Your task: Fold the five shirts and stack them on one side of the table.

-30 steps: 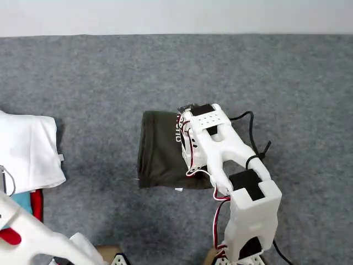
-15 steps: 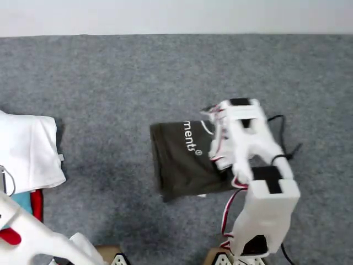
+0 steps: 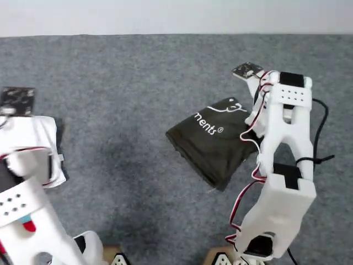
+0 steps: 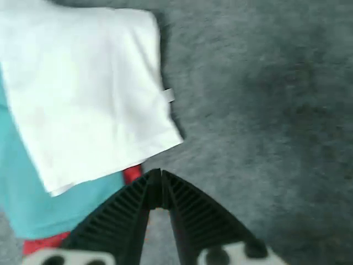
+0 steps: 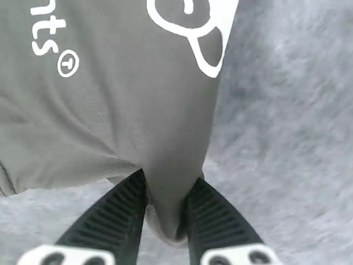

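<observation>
A folded dark olive shirt (image 3: 212, 144) with white print lies right of the table's middle, one edge lifted. My right gripper (image 5: 168, 205) is shut on that edge of the dark shirt (image 5: 127, 94), the cloth pinched between both fingers (image 5: 131, 205). In the high view the right arm (image 3: 281, 127) stands over the shirt's right side. At the left edge lies a stack: a folded white shirt (image 4: 88, 94) on top, a teal one (image 4: 33, 210) and a red one (image 4: 132, 174) beneath. My left gripper (image 4: 158, 185) hangs shut and empty just off the white shirt's corner.
The grey carpeted table top (image 3: 121, 77) stretches open across the back and between the stack and the dark shirt. The left arm (image 3: 25, 182) covers much of the white shirt (image 3: 51, 128) in the high view. A pale wall runs along the far edge.
The right arm swung right and back, dragging the dark shirt with it and turning it diagonal. The left arm moved from the lower left corner over the stack.
</observation>
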